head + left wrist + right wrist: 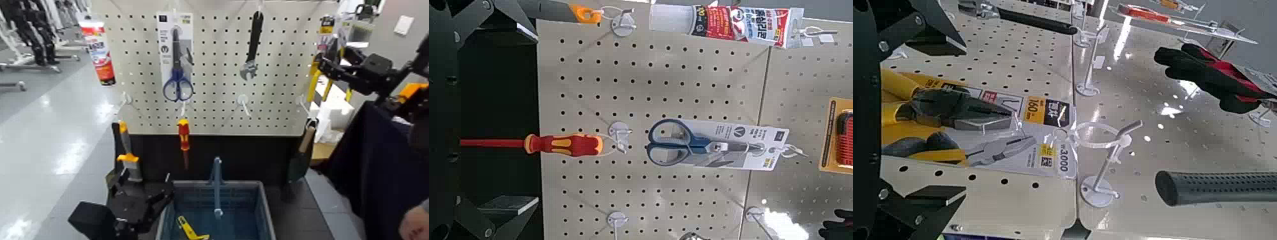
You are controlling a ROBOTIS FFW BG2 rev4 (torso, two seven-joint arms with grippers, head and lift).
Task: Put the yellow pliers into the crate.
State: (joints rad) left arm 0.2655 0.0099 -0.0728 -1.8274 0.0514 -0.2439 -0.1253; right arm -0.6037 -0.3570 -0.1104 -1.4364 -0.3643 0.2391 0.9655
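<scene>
The yellow pliers (938, 130), on their black, yellow and white card, hang at the pegboard's right edge (315, 80). My right gripper (938, 118) is up there at the board's right side (329, 67), open, with one dark finger (918, 30) on each side of the pliers and card. I cannot tell if the fingers touch them. The blue-grey slatted crate (267, 214) stands on the floor below the board, its blue handle bar (217, 185) across the middle. My left gripper (143, 204) waits low beside the crate's left wall, open and empty (509, 115).
On the board hang blue scissors (177, 57), a wrench (253, 45), a red-and-yellow screwdriver (184, 137), a sealant tube (99, 51) and empty hooks (1098, 150). A small yellow tool (189, 228) lies in the crate. A dark-draped table (376, 172) and a person's hand (415, 223) are right.
</scene>
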